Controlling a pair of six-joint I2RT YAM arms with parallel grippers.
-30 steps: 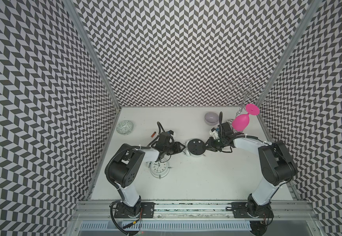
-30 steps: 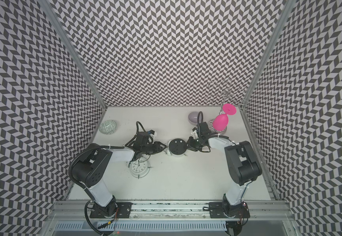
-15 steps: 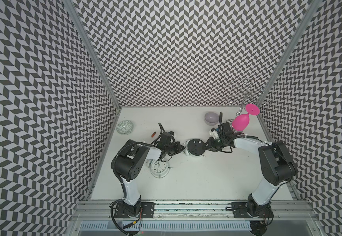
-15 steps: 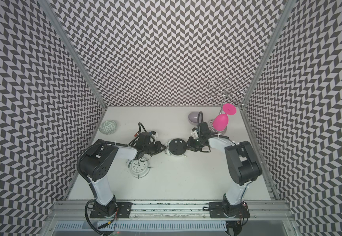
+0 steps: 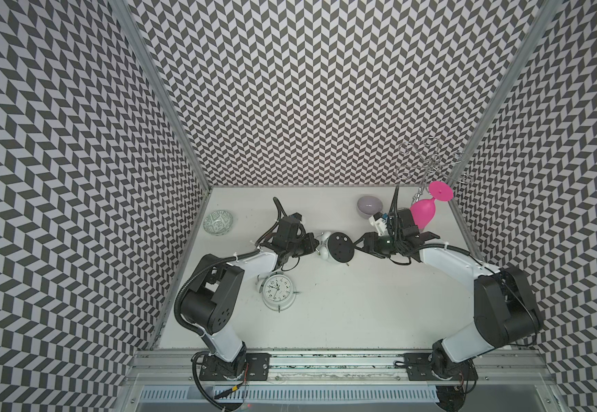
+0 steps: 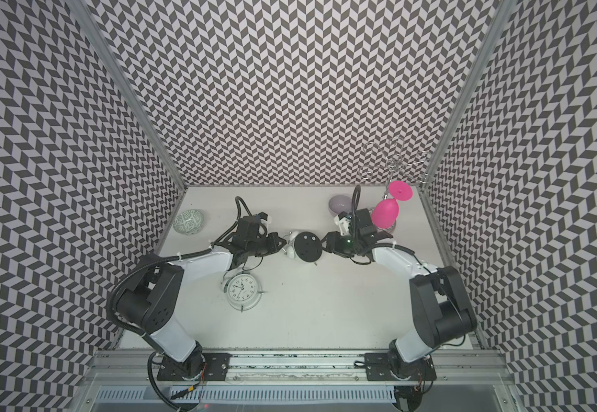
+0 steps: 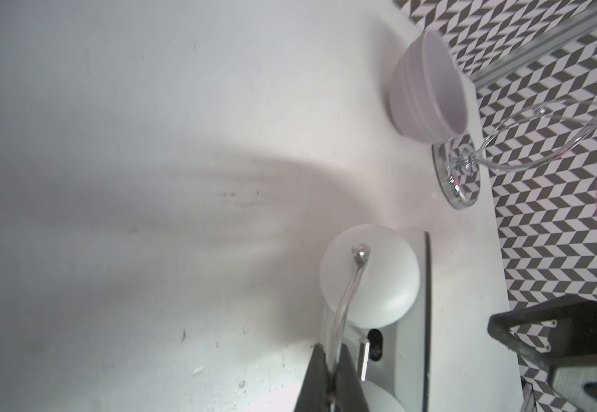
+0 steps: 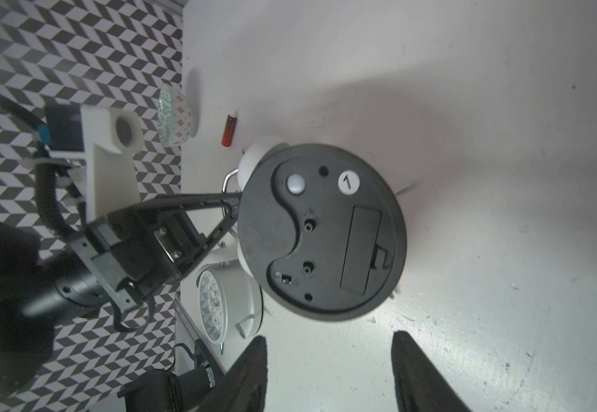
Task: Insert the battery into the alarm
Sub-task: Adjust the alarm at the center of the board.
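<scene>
The alarm [image 5: 340, 248] [image 6: 308, 246] is a white twin-bell clock in mid-table, its black back turned up and toward my right arm. In the right wrist view that back [image 8: 322, 228] shows a rectangular battery cover [image 8: 361, 246] set in place. My left gripper [image 5: 313, 244] [image 7: 332, 374] is shut on the alarm's wire handle [image 7: 343, 303], beside a white bell [image 7: 368, 274]. Just right of the alarm, my right gripper [image 5: 359, 242] [image 8: 329, 342] stands open and holds nothing. The battery [image 8: 229, 132], a small red-brown cylinder, lies on the table beyond the alarm; my left arm hides it in both top views.
A second white clock [image 5: 278, 290] lies face up close to my left arm. A patterned bowl [image 5: 218, 223] sits at the back left and a lilac bowl [image 5: 370, 207] at the back right. A pink glass [image 5: 423, 212] hangs on a wire rack [image 5: 429, 164] behind my right wrist.
My left gripper has closed on the alarm's handle. My right gripper's jaws have opened beside the alarm's right edge. The alarm has been lifted a little.
</scene>
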